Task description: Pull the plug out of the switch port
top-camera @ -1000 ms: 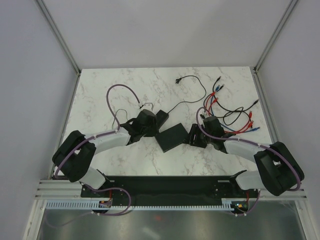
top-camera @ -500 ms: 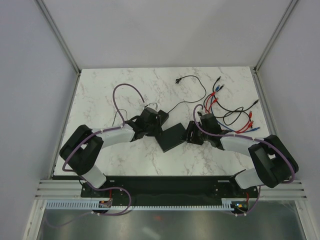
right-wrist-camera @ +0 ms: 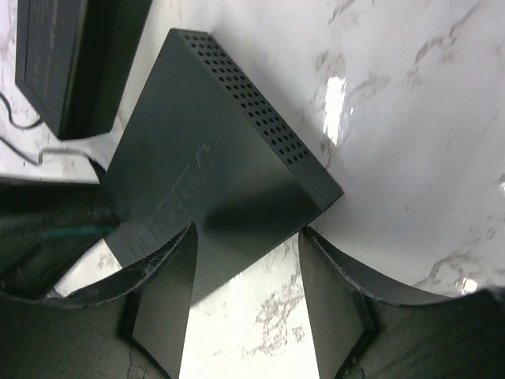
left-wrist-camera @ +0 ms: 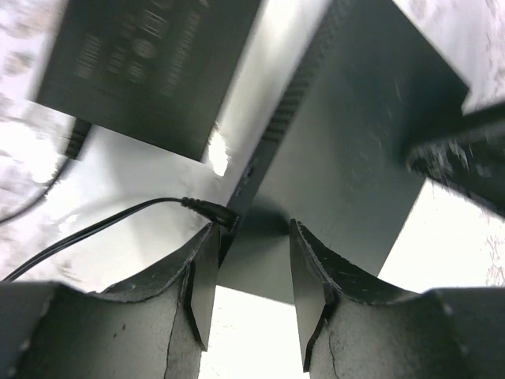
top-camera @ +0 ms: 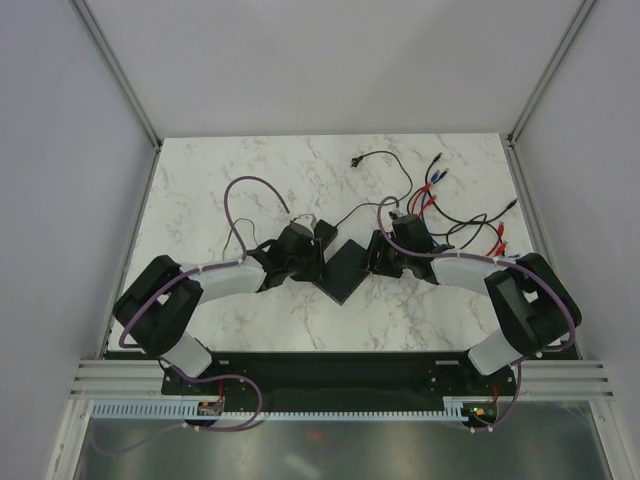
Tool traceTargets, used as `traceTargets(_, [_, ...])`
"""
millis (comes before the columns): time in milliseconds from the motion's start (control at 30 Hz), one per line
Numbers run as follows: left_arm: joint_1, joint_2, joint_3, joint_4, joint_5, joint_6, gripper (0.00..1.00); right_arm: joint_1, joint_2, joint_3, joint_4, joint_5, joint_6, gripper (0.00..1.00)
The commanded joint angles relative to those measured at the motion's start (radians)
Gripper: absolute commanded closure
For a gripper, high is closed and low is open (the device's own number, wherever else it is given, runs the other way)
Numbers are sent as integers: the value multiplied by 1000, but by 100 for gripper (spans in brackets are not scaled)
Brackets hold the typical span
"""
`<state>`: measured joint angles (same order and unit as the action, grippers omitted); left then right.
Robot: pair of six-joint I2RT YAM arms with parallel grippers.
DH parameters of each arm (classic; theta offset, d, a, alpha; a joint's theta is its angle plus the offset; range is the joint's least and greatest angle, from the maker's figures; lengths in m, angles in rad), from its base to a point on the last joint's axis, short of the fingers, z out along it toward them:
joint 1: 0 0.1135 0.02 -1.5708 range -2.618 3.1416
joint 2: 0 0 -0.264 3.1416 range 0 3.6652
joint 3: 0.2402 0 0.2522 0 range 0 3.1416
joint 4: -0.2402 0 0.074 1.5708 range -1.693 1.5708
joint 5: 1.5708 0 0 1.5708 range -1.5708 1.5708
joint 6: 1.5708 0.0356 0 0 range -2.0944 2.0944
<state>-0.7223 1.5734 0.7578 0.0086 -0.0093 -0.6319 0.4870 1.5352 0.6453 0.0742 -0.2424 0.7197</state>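
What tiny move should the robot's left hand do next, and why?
Probably slide the left gripper slightly sideways, toward the plug. The plug sits in the side of the switch, just outside the tip of one of the gripper's open fingers, so closing now would likely miss it.

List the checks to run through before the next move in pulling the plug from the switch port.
1. Small black plug seated in the flat matte-black rectangular switch: ok.
2. Left tool open: ok.
3. Plug between the left tool's fingers: not ok; it sits just outside one finger.
4. Right tool open, straddling the switch's near edge: ok.
5. Right tool bracing the switch: cannot tell.
6. Thin black cord free of snags: cannot tell.
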Motion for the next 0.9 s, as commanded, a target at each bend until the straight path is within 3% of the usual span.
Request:
traceTargets(0, [-72, 11, 9, 33, 88, -43, 53, 4, 42, 91, -16, 40, -48, 39])
traceTargets(200, [-192, 65, 48, 40, 58, -66, 54, 4, 112, 192, -62, 61, -91, 38])
traceTargets(367, [-206, 31, 25, 50, 19, -81, 54, 2, 129, 214, -73, 64, -120, 38])
traceTargets(667, [-212, -177, -112, 83, -60, -178, 54, 2, 10, 215, -224, 202, -258, 37])
traceTargets(867, [-213, -311, -158, 36, -113, -155, 52, 4, -101, 191, -284, 132, -289, 36])
